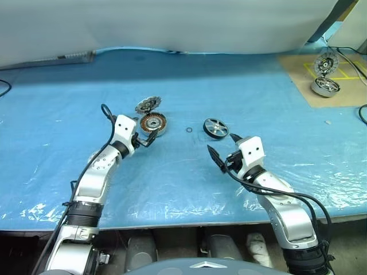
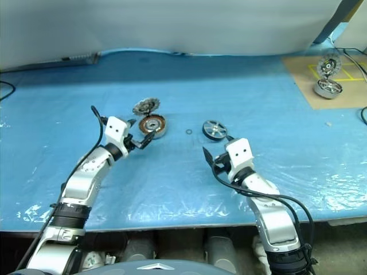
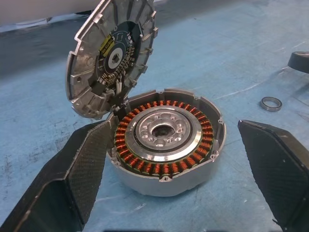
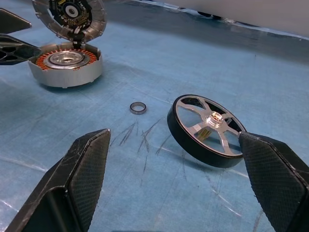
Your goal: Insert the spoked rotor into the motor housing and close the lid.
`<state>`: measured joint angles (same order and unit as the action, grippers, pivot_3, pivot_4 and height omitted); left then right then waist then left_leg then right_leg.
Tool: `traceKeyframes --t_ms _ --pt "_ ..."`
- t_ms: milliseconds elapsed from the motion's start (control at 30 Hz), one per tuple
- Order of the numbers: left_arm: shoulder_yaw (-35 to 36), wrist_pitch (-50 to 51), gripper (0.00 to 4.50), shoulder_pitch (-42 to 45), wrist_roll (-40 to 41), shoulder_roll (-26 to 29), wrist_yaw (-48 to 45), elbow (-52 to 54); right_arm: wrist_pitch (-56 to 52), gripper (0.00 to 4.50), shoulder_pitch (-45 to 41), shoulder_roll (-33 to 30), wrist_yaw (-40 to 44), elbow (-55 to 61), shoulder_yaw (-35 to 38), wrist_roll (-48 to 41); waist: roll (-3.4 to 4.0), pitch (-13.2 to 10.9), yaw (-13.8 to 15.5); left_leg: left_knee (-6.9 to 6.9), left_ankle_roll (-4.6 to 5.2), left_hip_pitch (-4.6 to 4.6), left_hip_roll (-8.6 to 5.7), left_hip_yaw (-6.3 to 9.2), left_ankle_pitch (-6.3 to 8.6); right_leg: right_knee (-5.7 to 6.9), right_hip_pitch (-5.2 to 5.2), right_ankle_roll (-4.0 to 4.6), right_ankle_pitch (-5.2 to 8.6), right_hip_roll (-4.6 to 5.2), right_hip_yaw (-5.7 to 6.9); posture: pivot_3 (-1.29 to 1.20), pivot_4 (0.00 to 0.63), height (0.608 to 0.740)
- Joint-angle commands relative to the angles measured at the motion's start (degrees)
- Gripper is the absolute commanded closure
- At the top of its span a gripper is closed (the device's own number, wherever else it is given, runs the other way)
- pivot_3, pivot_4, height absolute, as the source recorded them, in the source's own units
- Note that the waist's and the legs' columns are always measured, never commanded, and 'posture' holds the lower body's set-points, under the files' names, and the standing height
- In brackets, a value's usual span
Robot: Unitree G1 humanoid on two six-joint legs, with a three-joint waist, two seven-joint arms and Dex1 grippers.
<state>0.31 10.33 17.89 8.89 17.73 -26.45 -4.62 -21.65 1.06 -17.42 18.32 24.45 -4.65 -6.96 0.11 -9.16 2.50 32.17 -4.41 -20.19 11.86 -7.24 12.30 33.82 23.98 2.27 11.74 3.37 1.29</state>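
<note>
The motor housing (image 1: 153,123) sits on the blue sheet, its copper windings showing around a silver hub (image 3: 164,133). Its toothed lid (image 1: 148,105) stands swung up at the far rim, with a circuit board on its inner face (image 3: 112,55). My left gripper (image 1: 145,139) is open, one finger (image 3: 87,169) against the housing's near side and the other standing off it. The spoked rotor (image 1: 215,128) lies to the right of the housing, dark rim and silver spokes (image 4: 208,128) up. My right gripper (image 1: 222,144) is open just short of it, holding nothing.
A small metal ring (image 1: 189,130) lies between housing and rotor. On a cardboard mat (image 1: 304,86) at the back right stands a second motor (image 1: 325,86) with its lid raised, and black cables (image 1: 362,112) run near it. The table's front edge (image 1: 172,220) is close behind the arms.
</note>
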Motion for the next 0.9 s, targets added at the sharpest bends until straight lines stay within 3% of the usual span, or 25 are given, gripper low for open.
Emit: traceKeyframes --t_ms 33,900 --pt "0.2 -0.2 0.01 0.1 0.1 0.2 0.0 2.1 1.2 0.00 -0.2 0.3 -0.2 0.9 0.2 0.4 0.00 0.0 0.0 0.00 0.00 0.00 0.00 0.00 0.00 0.00 0.00 0.00 0.00 0.00 0.00 0.00 0.150 0.740" --pt "-0.1 1.2 0.01 1.4 -0.3 1.1 -1.3 1.7 1.1 0.00 -0.6 0.5 -0.2 0.1 -0.4 1.3 0.00 0.0 0.0 0.00 0.00 0.00 0.00 0.00 0.00 0.00 0.00 0.00 0.00 0.00 0.00 0.00 0.150 0.740"
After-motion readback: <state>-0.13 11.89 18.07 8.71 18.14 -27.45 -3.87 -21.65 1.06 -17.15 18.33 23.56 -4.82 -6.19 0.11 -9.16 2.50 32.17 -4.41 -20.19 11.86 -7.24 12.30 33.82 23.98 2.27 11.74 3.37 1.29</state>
